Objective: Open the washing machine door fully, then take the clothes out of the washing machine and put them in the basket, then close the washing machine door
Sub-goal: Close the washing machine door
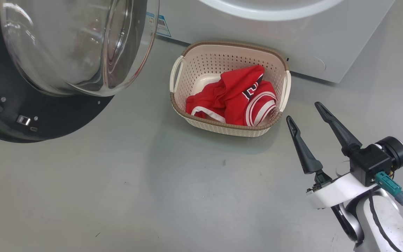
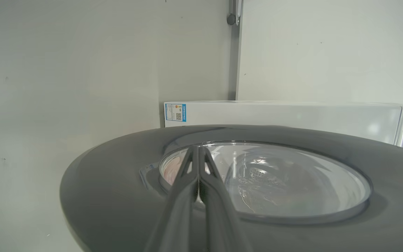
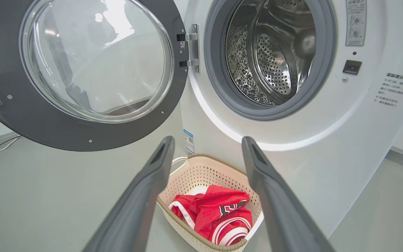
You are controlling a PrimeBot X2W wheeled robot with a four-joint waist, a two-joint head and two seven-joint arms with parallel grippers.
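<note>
Clothes (image 1: 236,94): in basket (image 1: 222,44). My right claw (image 1: 303,112): wide, empty. My left claw (image 2: 198,154): pinched together at washing machine door (image 2: 117,182), outer face, likely to push it closed.

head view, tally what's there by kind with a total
washing machine: 1
washing machine door: 1
basket: 1
clothes heap: 1, red, lying in the basket; separate garments cannot be told apart
right gripper: 1, open
total: 5
</note>
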